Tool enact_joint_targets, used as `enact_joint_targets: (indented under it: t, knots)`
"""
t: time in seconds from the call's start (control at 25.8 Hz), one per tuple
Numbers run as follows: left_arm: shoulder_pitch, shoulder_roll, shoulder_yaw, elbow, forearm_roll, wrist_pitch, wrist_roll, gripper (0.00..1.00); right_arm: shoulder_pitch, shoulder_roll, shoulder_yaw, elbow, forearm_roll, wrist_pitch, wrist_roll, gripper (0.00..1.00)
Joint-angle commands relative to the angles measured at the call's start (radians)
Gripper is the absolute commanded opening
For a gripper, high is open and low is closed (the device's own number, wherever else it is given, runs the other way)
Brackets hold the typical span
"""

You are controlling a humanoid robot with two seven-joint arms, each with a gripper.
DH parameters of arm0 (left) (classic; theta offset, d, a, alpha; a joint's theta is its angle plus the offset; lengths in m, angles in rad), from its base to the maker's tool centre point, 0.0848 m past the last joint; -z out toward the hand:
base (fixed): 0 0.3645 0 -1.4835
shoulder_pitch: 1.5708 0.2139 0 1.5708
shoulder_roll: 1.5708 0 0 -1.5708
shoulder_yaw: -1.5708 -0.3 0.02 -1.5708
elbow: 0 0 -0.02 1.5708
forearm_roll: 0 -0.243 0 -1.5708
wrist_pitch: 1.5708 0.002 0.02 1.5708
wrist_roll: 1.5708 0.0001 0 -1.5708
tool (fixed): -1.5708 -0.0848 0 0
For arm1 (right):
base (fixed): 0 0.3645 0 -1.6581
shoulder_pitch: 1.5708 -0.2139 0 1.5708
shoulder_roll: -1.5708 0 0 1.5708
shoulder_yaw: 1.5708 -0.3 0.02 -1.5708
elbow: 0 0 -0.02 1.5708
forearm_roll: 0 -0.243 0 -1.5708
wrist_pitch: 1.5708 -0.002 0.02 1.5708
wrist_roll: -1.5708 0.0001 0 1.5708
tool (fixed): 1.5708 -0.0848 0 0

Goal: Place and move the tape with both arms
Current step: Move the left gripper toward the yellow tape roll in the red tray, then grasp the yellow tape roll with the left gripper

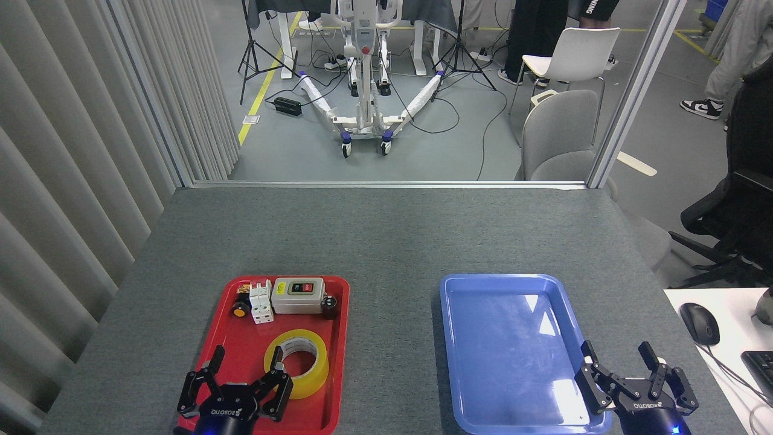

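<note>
Tape [297, 362] | lies flat in red tray [241, 353], just right of your left gripper [244, 371], fingers spread, one high above its rim | likely light, stiff, slick film: pinch wall through core | right gripper [622, 365] open, empty

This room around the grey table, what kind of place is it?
Probably a robotics lab or test workshop: a white wheeled equipment stand trailing black floor cables, black tripods, and yellow floor marking tape beyond the grey felt-topped table.
</note>
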Motion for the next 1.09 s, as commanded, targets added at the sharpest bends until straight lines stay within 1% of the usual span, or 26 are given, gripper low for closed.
enact_joint_targets:
  t: [0.0,0.08,0.27,0.47,0.54,0.58,0.66,0.78,0.85,0.93,1.05]
  knots:
    - [0.001,0.000,-0.002,0.000,0.002,0.001,-0.003,1.00,-0.005,-0.001,-0.001,0.000,0.000,0.000,-0.002,1.00]
    - [0.001,0.000,-0.002,0.006,0.002,0.001,-0.009,1.00,-0.009,-0.004,0.001,0.000,-0.007,-0.002,-0.002,1.00]
    - [0.000,-0.003,-0.002,0.003,0.003,0.006,-0.007,1.00,-0.012,-0.002,0.001,0.000,-0.051,0.000,-0.002,1.00]
    - [-0.028,-0.002,-0.003,0.009,0.010,0.006,-0.014,1.00,-0.012,-0.004,0.002,0.000,-0.051,0.000,-0.002,1.00]
    - [-0.057,0.000,-0.006,0.018,0.026,0.009,-0.061,1.00,-0.014,-0.004,0.002,0.000,-0.051,0.000,-0.002,1.00]
    - [-0.071,0.002,-0.006,0.032,0.052,0.009,-0.118,1.00,-0.014,-0.004,0.004,0.000,-0.051,0.000,-0.002,1.00]
    - [-0.117,0.009,-0.005,0.049,0.117,0.010,-0.276,1.00,-0.012,-0.004,0.005,0.000,-0.050,0.000,-0.002,1.00]
    - [-0.193,0.052,-0.005,0.055,0.220,0.022,-0.556,1.00,-0.012,-0.004,0.006,0.002,-0.048,0.000,-0.002,1.00]
    - [-0.233,0.071,-0.005,0.059,0.232,0.053,-0.727,1.00,-0.012,-0.004,0.006,0.002,-0.046,0.000,-0.002,1.00]
    - [-0.262,0.074,-0.005,0.064,0.234,0.084,-0.837,1.00,-0.011,-0.002,0.006,0.002,-0.045,0.000,-0.002,1.00]
    - [-0.304,0.094,-0.005,0.092,0.232,0.110,-0.928,1.00,-0.009,0.004,0.006,0.002,-0.043,0.000,-0.002,1.00]
